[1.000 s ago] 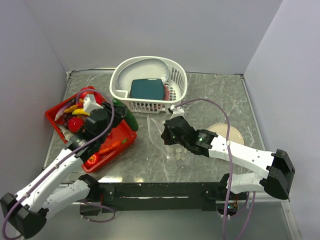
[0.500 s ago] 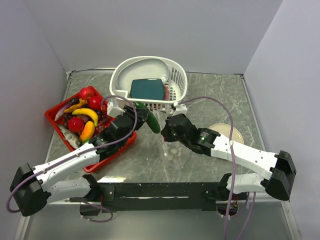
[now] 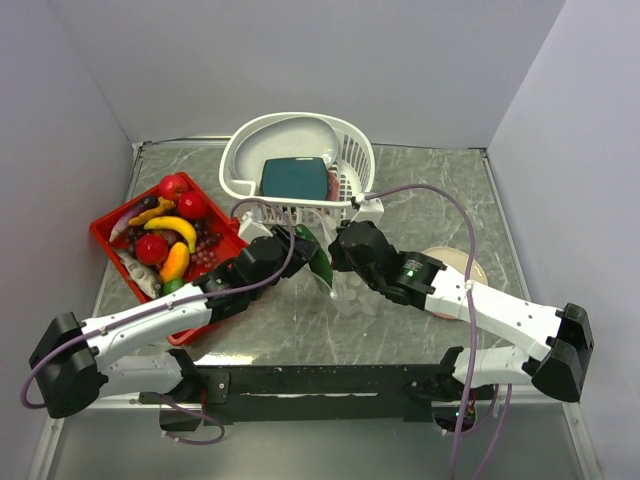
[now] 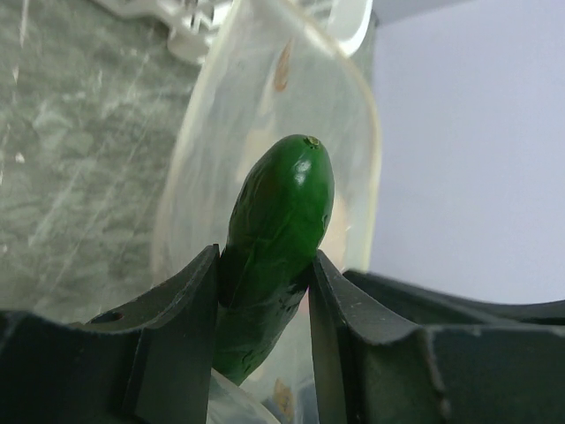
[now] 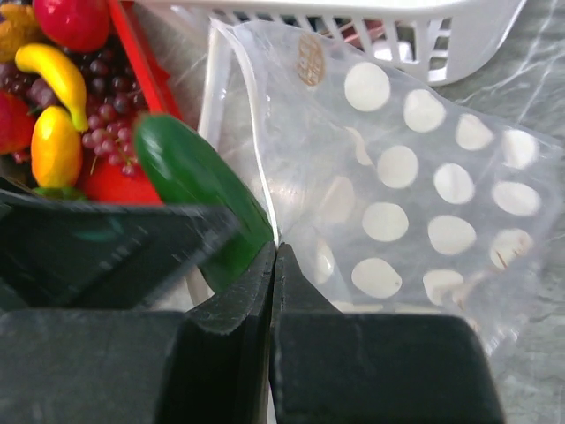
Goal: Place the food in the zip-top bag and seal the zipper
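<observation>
Left arm swung off the red plastic tray (image 3: 110, 235) to centre since a second ago. The left gripper (image 4: 263, 265) is clamped on a glossy green toy vegetable (image 4: 278, 221), smooth, elongated, with a rounded tip. That tip sticks out past the fingers, at the mouth of the clear spotted zip-top bag (image 4: 265, 106).

The right gripper (image 5: 274, 256) has its jaws pressed together, pinching the thin bag film (image 5: 415, 177), which is crinkled with rows of white round spots. The bag fans out ahead of and to the right of the fingers. The thin clear zipper strip (image 5: 214, 88) runs just left of them, beside the green piece (image 5: 199, 181).

Remaining food sits in the tray, left of both grippers: a yellow curved banana (image 3: 175, 228), round red tomatoes (image 3: 173, 186) and beady purple grapes (image 5: 106, 88). A white slotted plastic basket (image 3: 345, 150) lies beyond the grippers on the grey marbled table (image 3: 420, 180).
</observation>
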Robot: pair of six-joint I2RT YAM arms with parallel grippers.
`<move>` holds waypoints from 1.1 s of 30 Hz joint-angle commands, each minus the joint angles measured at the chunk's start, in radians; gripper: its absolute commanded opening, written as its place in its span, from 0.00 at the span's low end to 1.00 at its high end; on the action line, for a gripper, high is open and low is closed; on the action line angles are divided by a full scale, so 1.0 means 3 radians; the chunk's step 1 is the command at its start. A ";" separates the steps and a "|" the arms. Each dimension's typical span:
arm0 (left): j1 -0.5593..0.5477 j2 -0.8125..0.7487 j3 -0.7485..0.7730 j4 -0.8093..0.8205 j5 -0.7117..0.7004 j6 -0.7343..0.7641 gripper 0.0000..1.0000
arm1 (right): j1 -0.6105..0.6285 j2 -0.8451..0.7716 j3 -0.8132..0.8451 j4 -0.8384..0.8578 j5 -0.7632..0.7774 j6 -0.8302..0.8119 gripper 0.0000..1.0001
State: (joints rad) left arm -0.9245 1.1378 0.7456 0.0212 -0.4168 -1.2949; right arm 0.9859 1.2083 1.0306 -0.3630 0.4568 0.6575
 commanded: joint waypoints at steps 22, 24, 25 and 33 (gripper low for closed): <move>-0.0017 -0.0019 0.0905 -0.1277 0.0219 0.0671 0.49 | -0.0004 -0.0264 0.0093 -0.0048 0.0231 -0.0039 0.00; -0.0017 -0.0055 0.0874 -0.1384 0.0162 0.0691 0.48 | -0.0004 -0.0285 0.0093 -0.0033 0.0216 -0.0049 0.00; -0.0012 -0.0055 0.0874 -0.1435 0.0132 0.0706 0.49 | -0.0004 -0.0285 0.0103 -0.0038 0.0211 -0.0054 0.00; -0.0012 0.0068 0.1063 -0.1762 -0.0088 0.0849 0.59 | -0.0004 -0.0264 0.0144 -0.0089 0.0175 -0.0075 0.00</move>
State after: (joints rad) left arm -0.9257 1.1389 0.9901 -0.4496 -0.3855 -1.0843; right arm 0.9840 1.1580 1.0363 -0.3882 0.5026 0.6449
